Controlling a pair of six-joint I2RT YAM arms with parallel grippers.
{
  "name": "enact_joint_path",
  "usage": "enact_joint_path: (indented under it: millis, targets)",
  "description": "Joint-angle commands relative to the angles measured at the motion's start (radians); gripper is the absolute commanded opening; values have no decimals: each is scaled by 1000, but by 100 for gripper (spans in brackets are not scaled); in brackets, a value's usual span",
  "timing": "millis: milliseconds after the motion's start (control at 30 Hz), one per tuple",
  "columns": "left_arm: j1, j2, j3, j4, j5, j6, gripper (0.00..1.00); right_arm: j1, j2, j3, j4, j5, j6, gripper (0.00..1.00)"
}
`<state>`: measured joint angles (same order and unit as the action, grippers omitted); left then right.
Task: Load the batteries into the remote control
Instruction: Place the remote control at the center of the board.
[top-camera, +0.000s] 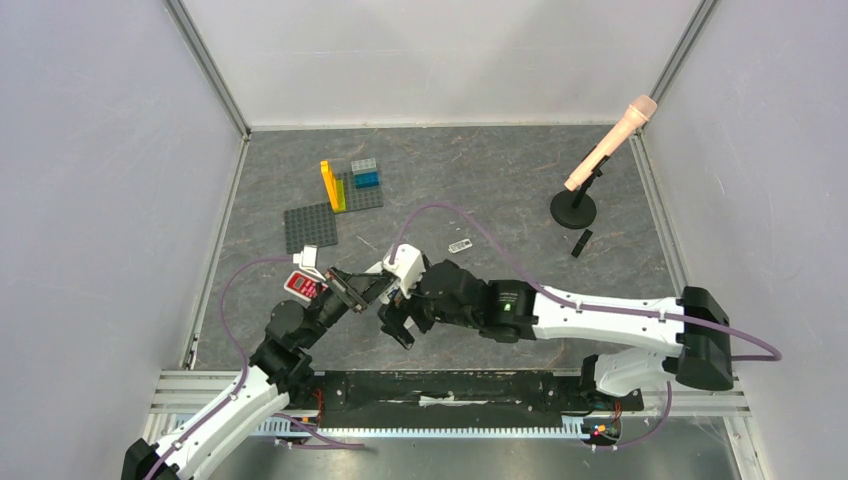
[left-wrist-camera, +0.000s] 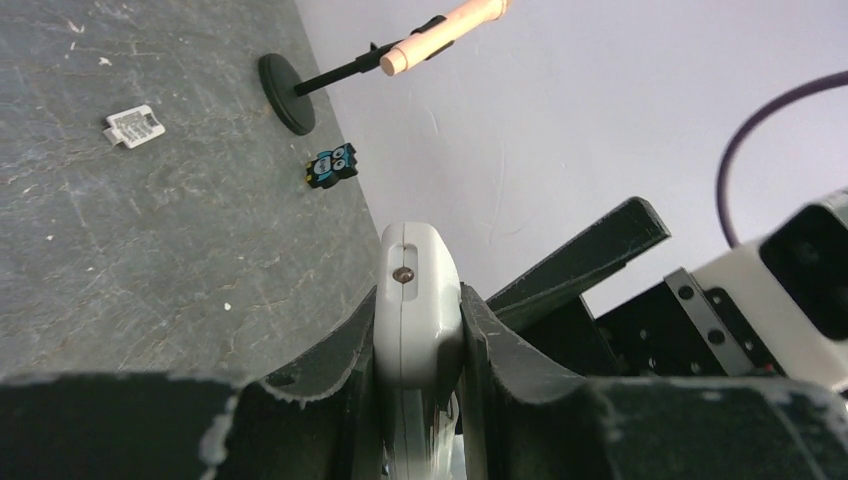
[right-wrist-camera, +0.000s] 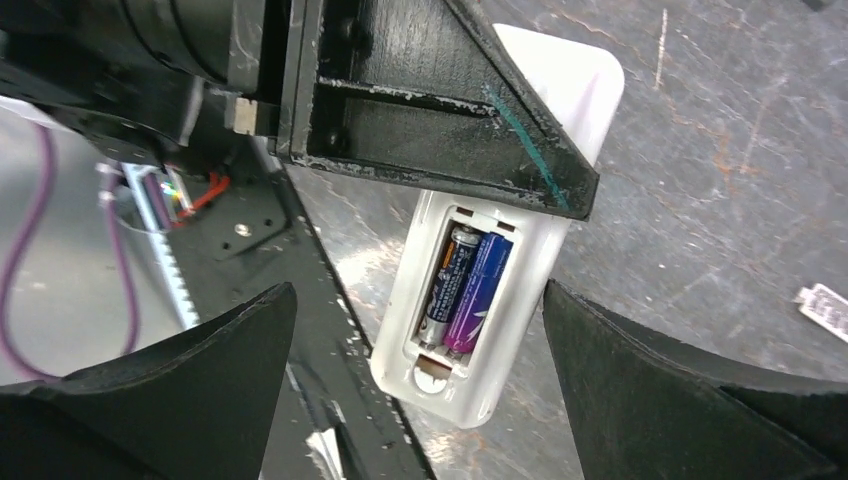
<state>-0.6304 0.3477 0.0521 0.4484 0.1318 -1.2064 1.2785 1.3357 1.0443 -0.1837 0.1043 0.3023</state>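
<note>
A white remote shows in the right wrist view with its back open. Two batteries lie side by side in the compartment, a dark one and a purple-blue one. Both batteries are in view. My left gripper is shut on the remote's edges and holds it above the table. One of its black fingers crosses over the remote's upper half. My right gripper is open, its jaws wide on either side of the compartment end, not touching. In the top view the two grippers meet: left, right.
A small white flat piece lies on the grey mat, also in the left wrist view. A red device sits by the left gripper. Grey brick plates, a microphone stand and a small black object stand farther back.
</note>
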Motion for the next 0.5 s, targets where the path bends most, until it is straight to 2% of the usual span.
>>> enact_joint_path:
  millis: [0, 67, 133, 200, 300, 367, 467]
  targets:
    - [-2, -2, 49, -8, -25, 28, 2, 34, 55, 80, -92, 155, -96, 94]
    - [-2, -3, 51, -12, -29, 28, 2, 40, 78, 86, -107, 201, -90, 93]
    - [-2, -6, 51, -18, -30, 28, 2, 41, 87, 85, -111, 238, -82, 87]
    - [-2, -10, 49, -27, -33, 27, 2, 41, 93, 86, -109, 257, -76, 78]
    - [-2, -13, 46, -33, -36, 19, 4, 41, 99, 85, -113, 273, -70, 59]
    - [-2, -12, 53, -41, -29, 18, 11, 41, 97, 84, -116, 272, -63, 46]
    - [-2, -15, 72, -74, -26, 28, 41, 40, 91, 80, -128, 283, -51, 34]
